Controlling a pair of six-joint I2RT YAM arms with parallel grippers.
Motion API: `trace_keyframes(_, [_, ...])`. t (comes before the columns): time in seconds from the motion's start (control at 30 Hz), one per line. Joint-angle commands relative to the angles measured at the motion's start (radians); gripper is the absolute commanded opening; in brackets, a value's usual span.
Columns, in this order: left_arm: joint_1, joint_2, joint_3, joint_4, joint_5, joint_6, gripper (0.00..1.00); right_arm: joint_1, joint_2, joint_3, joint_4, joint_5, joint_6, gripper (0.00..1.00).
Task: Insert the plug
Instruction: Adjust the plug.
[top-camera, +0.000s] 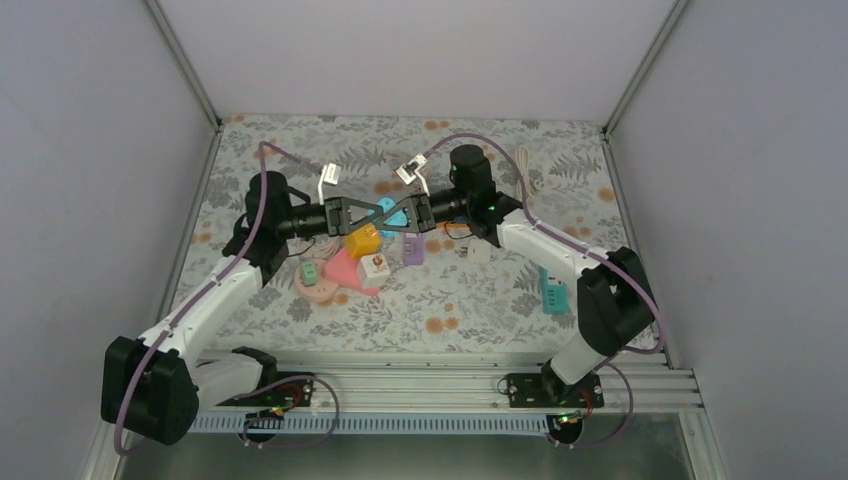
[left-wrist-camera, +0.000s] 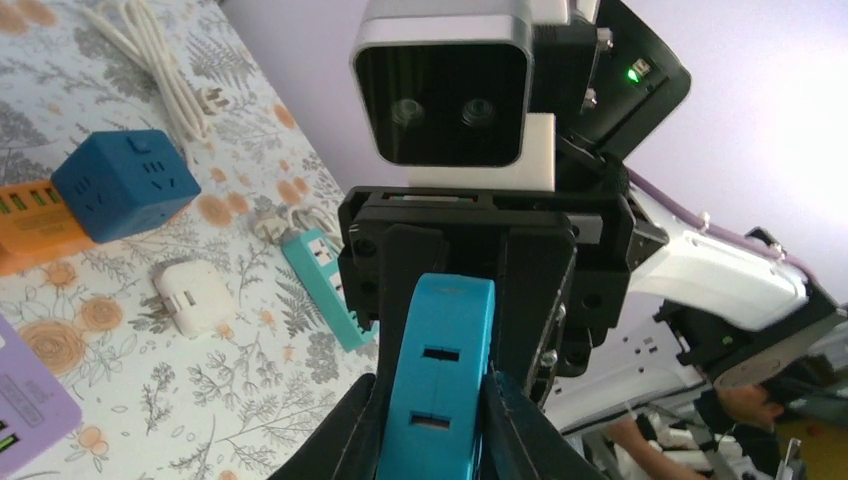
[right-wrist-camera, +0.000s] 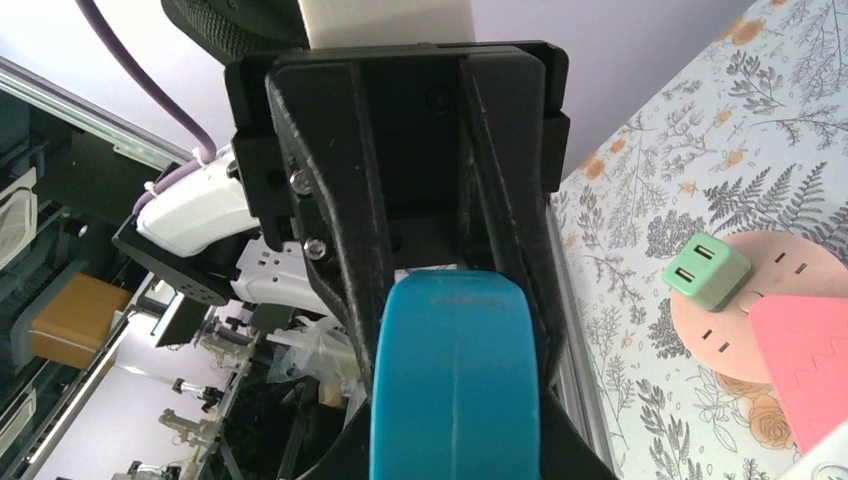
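Observation:
A blue socket adaptor (top-camera: 392, 215) hangs in the air over the middle of the table, gripped from both sides. My left gripper (top-camera: 377, 213) is shut on its left end and my right gripper (top-camera: 408, 215) on its right end. In the left wrist view the left gripper (left-wrist-camera: 432, 410) clamps the blue adaptor (left-wrist-camera: 440, 350), whose face shows two slots. In the right wrist view the right gripper (right-wrist-camera: 455, 420) clamps the adaptor's smooth rounded back (right-wrist-camera: 455, 370). A white plug with its cable (top-camera: 525, 172) lies at the back right; it also shows in the left wrist view (left-wrist-camera: 165, 75).
Below the grippers lie a yellow cube (top-camera: 362, 240), a pink disc (top-camera: 318, 287) bearing a green charger (top-camera: 309, 271), a purple block (top-camera: 412, 250) and a white adaptor (top-camera: 479, 251). A teal power strip (top-camera: 553, 292) lies right. A dark blue cube socket (left-wrist-camera: 125, 183) sits beside an orange strip (left-wrist-camera: 30, 225).

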Motion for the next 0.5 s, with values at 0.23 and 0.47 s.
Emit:
trace_keyframes(0.23, [-0.008, 0.006, 0.017, 0.045, 0.048, 0.027, 0.02, 0.004, -0.018, 0.022, -0.108, -0.043, -0.125, 0.14])
trace_keyframes(0.47, [-0.01, 0.049, 0.092, -0.098, 0.137, 0.175, 0.02, 0.003, 0.031, 0.141, -0.384, -0.032, -0.33, 0.28])
